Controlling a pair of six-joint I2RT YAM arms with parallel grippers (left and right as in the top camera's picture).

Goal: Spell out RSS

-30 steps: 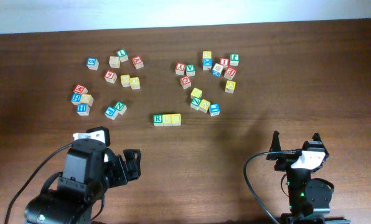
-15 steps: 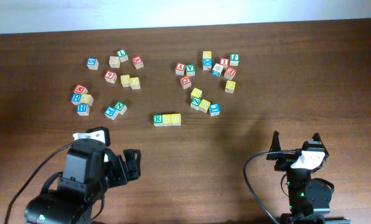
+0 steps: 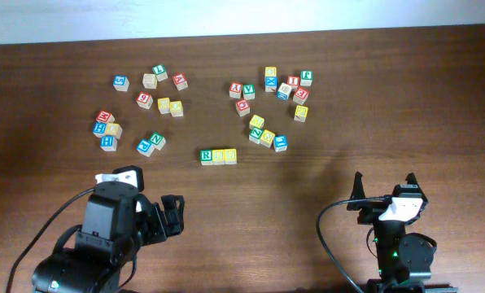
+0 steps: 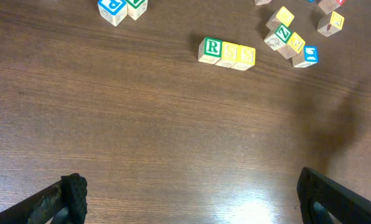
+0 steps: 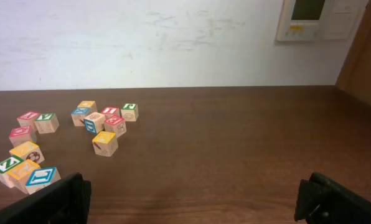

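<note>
A row of three blocks lies mid-table: a green R block [image 3: 207, 155] [image 4: 211, 48], then two yellow S blocks [image 3: 219, 155] [image 3: 230, 155], touching side by side; they also show in the left wrist view [image 4: 229, 53] [image 4: 245, 56]. My left gripper [image 3: 157, 216] [image 4: 188, 199] is open and empty, near the front left, well short of the row. My right gripper [image 3: 384, 189] [image 5: 195, 196] is open and empty at the front right.
Several loose letter blocks lie scattered behind the row: a left cluster [image 3: 149, 102], a far-left group [image 3: 107, 130], a right cluster [image 3: 279, 85] [image 5: 101, 121] and a small group by the row [image 3: 267, 134] [image 4: 288, 37]. A wall stands behind the table [image 5: 173, 37].
</note>
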